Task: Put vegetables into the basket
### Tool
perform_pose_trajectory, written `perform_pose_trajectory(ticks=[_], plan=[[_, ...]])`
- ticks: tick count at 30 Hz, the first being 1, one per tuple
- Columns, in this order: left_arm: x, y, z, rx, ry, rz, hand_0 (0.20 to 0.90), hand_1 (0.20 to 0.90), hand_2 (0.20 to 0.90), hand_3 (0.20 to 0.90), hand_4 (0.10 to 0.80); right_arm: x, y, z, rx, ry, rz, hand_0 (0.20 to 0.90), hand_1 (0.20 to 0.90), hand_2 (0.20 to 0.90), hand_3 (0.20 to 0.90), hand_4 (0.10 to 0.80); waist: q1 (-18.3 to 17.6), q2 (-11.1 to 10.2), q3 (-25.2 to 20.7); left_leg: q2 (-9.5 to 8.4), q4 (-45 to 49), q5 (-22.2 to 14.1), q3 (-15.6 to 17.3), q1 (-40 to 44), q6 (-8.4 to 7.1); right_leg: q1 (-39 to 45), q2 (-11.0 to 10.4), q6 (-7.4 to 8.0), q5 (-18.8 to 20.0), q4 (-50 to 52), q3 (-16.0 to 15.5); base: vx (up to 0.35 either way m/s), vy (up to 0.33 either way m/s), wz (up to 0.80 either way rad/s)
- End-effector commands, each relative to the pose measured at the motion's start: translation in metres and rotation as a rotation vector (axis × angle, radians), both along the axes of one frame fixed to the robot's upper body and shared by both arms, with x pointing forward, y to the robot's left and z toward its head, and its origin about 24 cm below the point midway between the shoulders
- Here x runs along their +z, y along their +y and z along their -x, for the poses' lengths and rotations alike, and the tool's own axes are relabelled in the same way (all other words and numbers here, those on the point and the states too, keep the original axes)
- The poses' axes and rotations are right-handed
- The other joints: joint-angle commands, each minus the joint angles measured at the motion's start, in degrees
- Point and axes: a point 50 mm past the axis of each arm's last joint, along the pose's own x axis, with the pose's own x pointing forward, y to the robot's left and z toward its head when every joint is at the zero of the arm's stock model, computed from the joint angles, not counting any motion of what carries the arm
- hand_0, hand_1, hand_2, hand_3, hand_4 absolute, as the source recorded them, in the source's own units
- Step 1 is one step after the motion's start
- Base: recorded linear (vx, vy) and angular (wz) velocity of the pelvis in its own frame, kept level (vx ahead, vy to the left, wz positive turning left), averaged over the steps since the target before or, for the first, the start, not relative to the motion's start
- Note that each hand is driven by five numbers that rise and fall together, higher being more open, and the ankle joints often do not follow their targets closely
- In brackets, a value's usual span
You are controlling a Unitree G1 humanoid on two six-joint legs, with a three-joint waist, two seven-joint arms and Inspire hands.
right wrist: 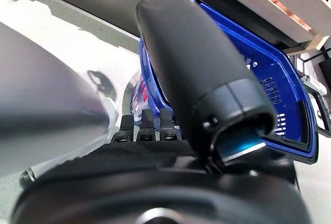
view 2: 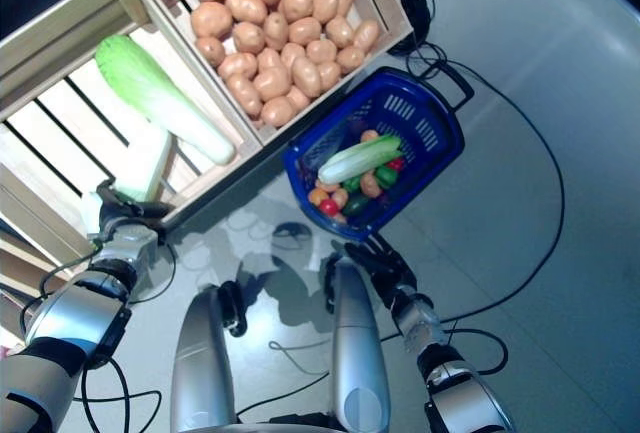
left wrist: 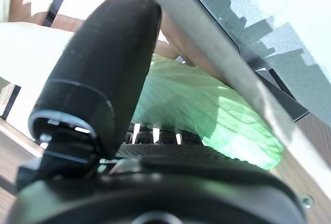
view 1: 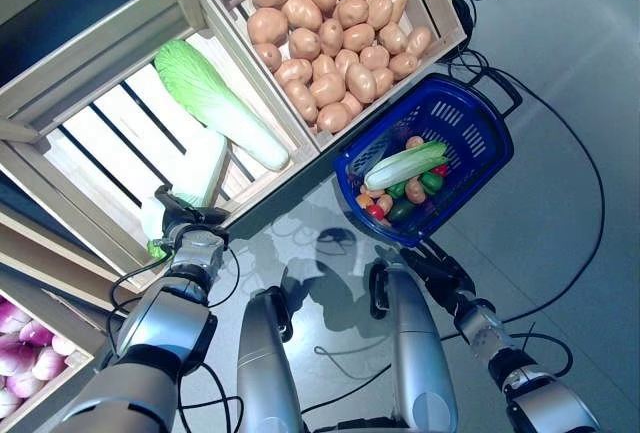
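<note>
My left hand [view 1: 188, 228] is at the front edge of a wooden crate, open over a pale napa cabbage [view 1: 203, 168] with a white stalk and green leaves. The left wrist view shows the thumb [left wrist: 103, 69] open in front of its green leaf [left wrist: 207, 105]. The blue plastic basket [view 1: 460, 111] stands on the floor to the right of the stand. In it lie another napa cabbage [view 1: 405, 165] and small red, green and orange vegetables [view 1: 400, 198]. My right hand [view 1: 437, 265] is open just beside the basket's near rim [right wrist: 269, 74], holding nothing.
The slanted wooden stand [view 1: 300, 143] with its crates fills the left and top. Its front edge runs close to the basket's left side. Grey floor [view 1: 560, 283] lies to the right of the basket and in front of it.
</note>
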Motion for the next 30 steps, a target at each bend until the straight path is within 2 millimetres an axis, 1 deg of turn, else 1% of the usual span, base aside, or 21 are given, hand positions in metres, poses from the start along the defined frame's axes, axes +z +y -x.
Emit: perform_pose_trajectory(ticks=[1,5,8,12,15,16,17,18,24,30], plan=[[-0.054,0.009,0.041,0.113,0.212,0.160,0.900,0.900,0.900,0.900,0.800,0.004,0.001,0.000,-0.073,-0.084,-0.068,0.900,0.900,0.900,0.900,0.800,1.21,-1.29,-1.08,0.82,1.40,-5.22,-0.37,2.07,-0.55,3.66,-2.27,2.10,-1.08,-0.83,2.11,0.000,0.000,0.00],[-0.058,0.008,0.044,0.112,0.254,0.183,0.900,0.900,0.900,0.900,0.800,0.005,0.001,-0.001,-0.086,-0.089,-0.075,0.900,0.900,0.900,0.900,0.800,1.21,-1.53,-0.92,1.00,1.73,-5.32,-0.40,1.70,-0.57,3.33,-2.38,2.12,-1.08,-0.59,2.04,0.000,0.000,0.00],[-0.064,0.004,0.046,0.074,0.313,0.208,0.900,0.900,0.900,0.900,0.800,0.006,0.002,-0.003,-0.087,-0.088,-0.077,0.900,0.900,0.900,0.900,0.800,1.22,-1.70,-0.66,1.09,1.95,-5.22,-0.43,1.22,-0.48,2.88,-2.34,2.13,-0.94,-0.45,2.02,0.000,0.000,0.00],[-0.068,0.001,0.047,-0.012,0.399,0.173,0.900,0.900,0.900,0.900,0.800,0.008,0.002,-0.005,-0.083,-0.093,-0.076,0.900,0.900,0.900,0.900,0.800,1.06,-1.74,-0.42,1.31,2.10,-5.03,-0.28,0.75,-0.41,2.39,-2.21,2.10,-0.70,-0.35,2.13,0.000,0.000,0.00],[-0.063,0.003,0.043,-0.045,0.397,0.116,0.900,0.900,0.900,0.900,0.800,0.011,0.002,-0.008,-0.083,-0.096,-0.074,0.900,0.900,0.900,0.900,0.800,0.99,-1.79,-0.25,1.43,2.42,-5.12,-0.27,0.41,-0.42,2.02,-2.13,2.06,-0.76,0.02,2.17,0.000,0.000,0.00],[-0.062,0.004,0.042,-0.045,0.389,0.115,0.578,0.578,0.578,0.578,0.585,0.012,0.001,-0.008,-0.083,-0.097,-0.073,0.900,0.900,0.900,0.900,0.800,0.98,-1.81,-0.21,1.47,2.48,-5.15,-0.25,0.37,-0.41,1.96,-2.11,2.05,-0.80,0.09,2.17,0.000,0.000,0.00],[-0.059,0.007,0.041,-0.043,0.371,0.112,0.488,0.488,0.488,0.488,0.525,0.012,0.000,-0.009,-0.082,-0.100,-0.073,0.900,0.900,0.900,0.900,0.800,0.89,-1.85,-0.13,1.61,2.72,-5.28,-0.23,0.27,-0.36,1.80,-2.11,1.97,-0.90,0.32,2.18,0.000,0.000,0.00],[-0.057,0.008,0.040,-0.043,0.363,0.106,0.300,0.300,0.300,0.300,0.400,0.013,-0.002,-0.008,-0.083,-0.103,-0.073,0.900,0.900,0.900,0.900,0.800,0.83,-1.84,-0.12,1.70,2.94,-5.38,-0.21,0.19,-0.33,1.73,-2.12,1.95,-0.97,0.44,2.18,0.000,0.000,0.00],[-0.046,0.021,0.039,-0.028,0.335,0.071,0.300,0.300,0.300,0.300,0.400,0.011,-0.011,-0.004,-0.101,-0.111,-0.076,0.900,0.900,0.900,0.900,0.800,0.17,-1.17,-0.40,2.03,2.45,-5.37,0.47,1.24,-0.05,2.52,-2.07,1.88,-1.34,0.24,2.31,-0.001,0.005,0.00],[-0.049,0.028,0.045,-0.016,0.316,0.055,0.300,0.300,0.300,0.300,0.400,0.007,-0.015,0.001,-0.097,-0.109,-0.080,0.900,0.900,0.900,0.900,0.800,-0.15,-0.05,-2.39,2.01,-0.91,-4.37,1.66,5.25,-0.14,6.15,-2.32,1.76,-1.06,-2.42,2.34,0.038,0.020,-0.02]])
